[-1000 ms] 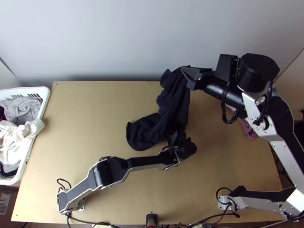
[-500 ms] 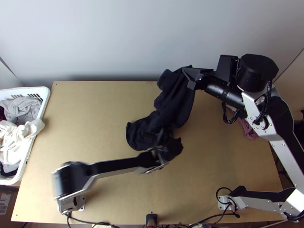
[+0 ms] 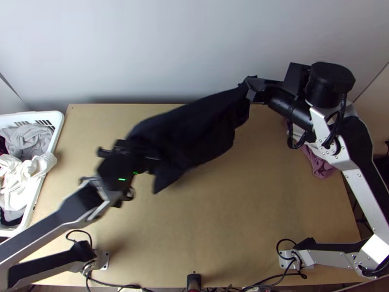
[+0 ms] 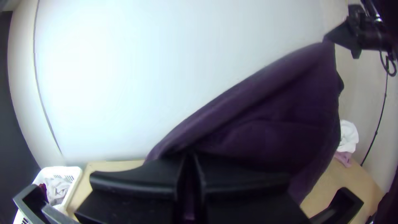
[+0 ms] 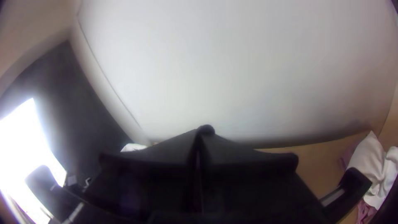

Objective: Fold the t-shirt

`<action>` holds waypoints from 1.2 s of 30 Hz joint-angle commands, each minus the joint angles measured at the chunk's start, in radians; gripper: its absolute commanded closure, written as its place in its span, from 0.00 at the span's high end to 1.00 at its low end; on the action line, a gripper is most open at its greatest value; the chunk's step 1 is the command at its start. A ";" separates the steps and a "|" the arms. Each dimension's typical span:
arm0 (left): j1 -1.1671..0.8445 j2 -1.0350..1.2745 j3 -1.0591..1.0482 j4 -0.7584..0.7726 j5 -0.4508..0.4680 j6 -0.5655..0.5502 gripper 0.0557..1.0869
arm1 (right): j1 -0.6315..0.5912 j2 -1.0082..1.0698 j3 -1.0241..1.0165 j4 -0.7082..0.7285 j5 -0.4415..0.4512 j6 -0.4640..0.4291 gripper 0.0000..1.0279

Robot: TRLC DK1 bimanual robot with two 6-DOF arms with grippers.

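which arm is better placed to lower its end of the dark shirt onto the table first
Left, I'd say. The left gripper holds its end of the shirt over the table, while the right gripper holds the other end where the top view shows wall behind it.

- t-shirt (image 3: 194, 129): dark cloth, matt, pretty smooth where it's pulled taut
- surface (image 3: 243, 209): light wood, smooth, kinda satin-looking
- left hand (image 3: 147, 158) and right hand (image 3: 250, 88): black, matt, look like plastic
- right arm (image 3: 361, 192): silvery metal links, smooth, with visible screws
- basket (image 3: 60, 121): white plastic, smooth
- clothes (image 3: 17, 177) in it: soft, wrinkly cloth
- wall (image 3: 170, 48): smooth, matt
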 commanded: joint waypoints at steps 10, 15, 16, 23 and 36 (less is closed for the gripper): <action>0.475 -0.350 0.059 -0.191 0.481 0.020 0.04 | -0.043 0.024 0.074 -0.098 0.029 -0.036 0.03; 0.473 -0.364 0.030 -0.203 0.696 -0.055 0.04 | 0.056 0.066 0.156 -0.260 0.027 -0.087 0.03; 0.473 -0.356 0.030 -0.203 0.739 -0.063 0.04 | 0.085 0.064 0.156 -0.294 0.027 -0.091 0.03; 0.475 -0.293 0.026 -0.165 0.750 -0.094 0.04 | 0.204 -0.097 -0.021 -0.359 -0.074 -0.075 0.03; 0.154 -0.400 -0.283 -0.183 0.754 -0.239 0.13 | 0.145 -0.220 -0.261 -0.377 -0.143 -0.061 0.03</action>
